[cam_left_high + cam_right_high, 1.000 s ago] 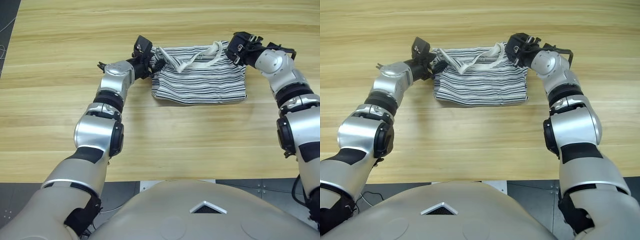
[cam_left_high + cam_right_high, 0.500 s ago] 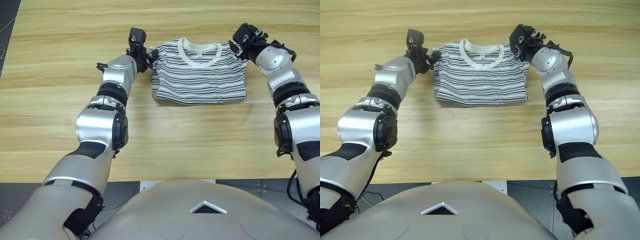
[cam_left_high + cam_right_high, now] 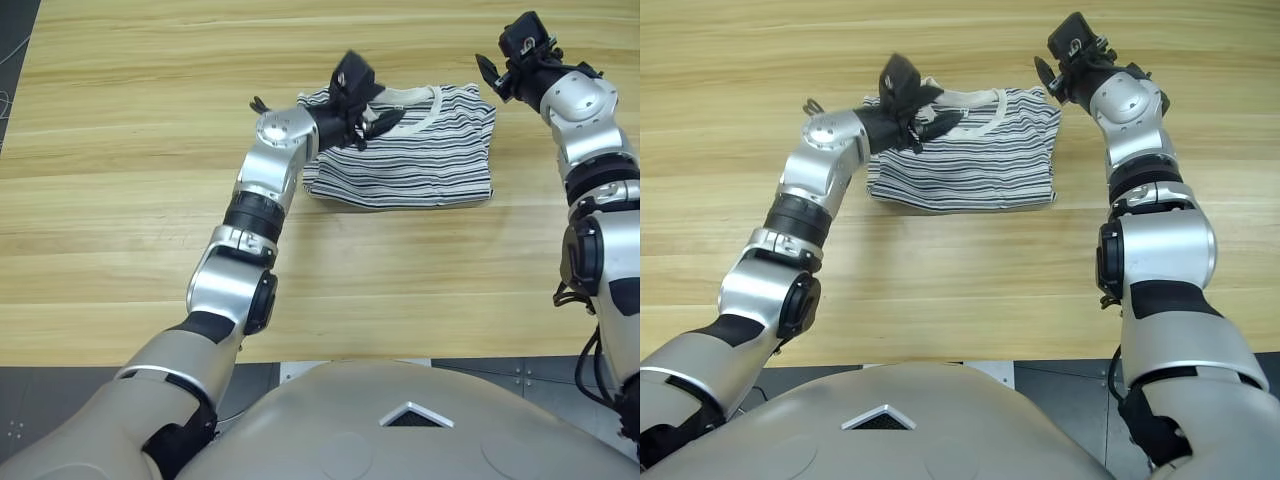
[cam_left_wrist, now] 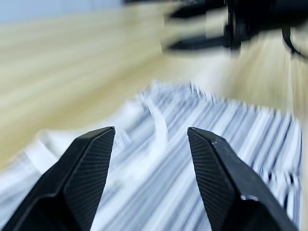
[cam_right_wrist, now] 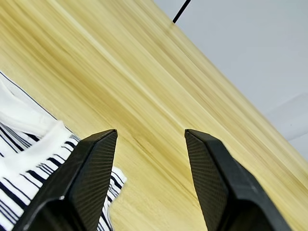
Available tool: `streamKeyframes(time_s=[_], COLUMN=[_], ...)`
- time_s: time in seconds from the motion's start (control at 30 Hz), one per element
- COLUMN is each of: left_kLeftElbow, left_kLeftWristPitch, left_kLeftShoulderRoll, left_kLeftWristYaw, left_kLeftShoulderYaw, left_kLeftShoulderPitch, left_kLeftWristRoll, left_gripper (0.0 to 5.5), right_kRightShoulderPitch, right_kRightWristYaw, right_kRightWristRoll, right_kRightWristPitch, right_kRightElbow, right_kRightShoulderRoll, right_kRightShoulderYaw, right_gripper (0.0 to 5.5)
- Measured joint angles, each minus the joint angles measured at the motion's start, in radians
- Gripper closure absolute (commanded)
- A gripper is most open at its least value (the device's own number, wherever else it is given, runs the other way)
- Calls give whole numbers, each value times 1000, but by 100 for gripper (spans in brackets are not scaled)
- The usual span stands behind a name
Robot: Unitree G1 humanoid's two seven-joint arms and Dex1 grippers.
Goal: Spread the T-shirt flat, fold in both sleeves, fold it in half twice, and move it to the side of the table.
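The striped T-shirt (image 3: 420, 150) lies folded into a rectangle at the table's far middle, its cream collar (image 3: 415, 97) at the far edge. My left gripper (image 3: 372, 115) hovers open over the shirt's far left part, next to the collar. The left wrist view has the striped cloth (image 4: 202, 183) beneath the spread fingers (image 4: 91, 163), with nothing held. My right gripper (image 3: 492, 76) is open just past the shirt's far right corner, over bare wood. In the right wrist view the shirt's corner (image 5: 19, 192) lies to one side of the gripper (image 5: 150, 132).
The wooden table (image 3: 150, 120) stretches wide to the left and in front of the shirt. Its near edge (image 3: 330, 362) runs just ahead of me. Dark floor (image 3: 15, 40) shows past the table's left end.
The lifted collar end has been laid down and let go. My left gripper swung right from the shirt's left edge to over it. My right gripper drew back from the right corner.
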Motion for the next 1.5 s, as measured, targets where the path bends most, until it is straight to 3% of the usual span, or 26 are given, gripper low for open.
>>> streamKeyframes(time_s=[0.2, 0.43, 0.57, 0.7, 0.8, 0.9, 1.03, 1.17, 1.37, 1.5], left_kLeftElbow=[-31, -132, -185, -102, 34, 224, 420, 456, 389, 423], left_kLeftWristPitch=[80, 60, -53, -340, -486, -583, -663, -807, -828, -766], left_kLeftShoulderRoll=[85, 258, 387, 550, 607, 660, 629, 555, 510, 563], left_kLeftWristYaw=[-43, -152, -278, -382, -286, -24, 327, 396, 6, -15], left_kLeftShoulderYaw=[-106, -116, -135, -183, -227, -341, -453, -346, -35, 1], left_kLeftShoulderPitch=[69, 148, 209, 192, 93, -61, -175, -234, -216, -192], left_kLeftWristRoll=[89, 93, 91, 107, 214, 468, 705, 593, 115, 120], left_gripper=[268, 268, 268, 268, 268, 268, 268, 268, 268, 268], right_kRightShoulderPitch=[0, 1, 27, 53, 66, 93, 126, 116, 73, 59], right_kRightWristYaw=[99, 146, 193, 241, 263, 288, 154, -93, -298, -389], right_kRightWristRoll=[98, 122, 141, 149, 148, 136, -56, -268, -415, -471], right_kRightWristPitch=[37, 56, 58, 58, 53, 28, -121, -162, -133, -103], right_kRightElbow=[-13, -31, -46, -68, -80, -106, -153, -150, -78, -39], right_kRightShoulderRoll=[22, 47, 74, 99, 115, 128, 175, 227, 348, 383], right_kRightShoulderYaw=[-68, -78, -87, -86, -81, -46, 132, 304, 441, 495], right_gripper=[290, 290, 290, 290, 290, 290, 290, 290, 290, 290])
